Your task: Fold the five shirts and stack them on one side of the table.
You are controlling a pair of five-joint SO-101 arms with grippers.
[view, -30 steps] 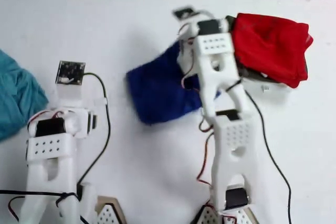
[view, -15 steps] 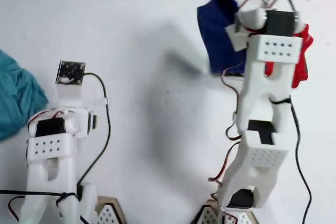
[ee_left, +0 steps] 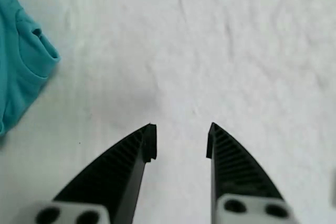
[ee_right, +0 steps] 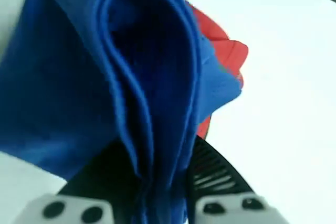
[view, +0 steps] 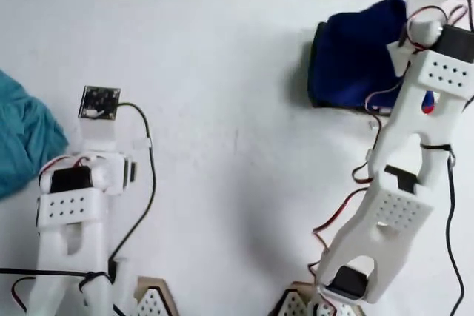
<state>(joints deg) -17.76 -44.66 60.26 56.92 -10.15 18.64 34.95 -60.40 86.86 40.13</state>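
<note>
— While the right hand (ee_right: 157, 177) pinches the folded blue shirt (ee_right: 105, 77), where is the stack?
— Just beyond this hand: the red shirt (ee_right: 226, 56) lies under the blue one, which is not yet released.
— And the left hand (ee_left: 181, 140)?
— Spread, holding nothing, above the surface (ee_left: 236, 51). Farther to its side a teal shirt (ee_left: 21, 72) lies unfolded. I judge much work remains.

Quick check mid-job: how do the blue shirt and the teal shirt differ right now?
The blue shirt is folded into layers; the teal shirt lies loose and rumpled. The blue shirt is clamped in the right gripper, over the red shirt at the far right of the table; the teal shirt sits at the left edge, ungripped, with the open left gripper over bare table beside it. Both are plain single-colour shirts.
</note>
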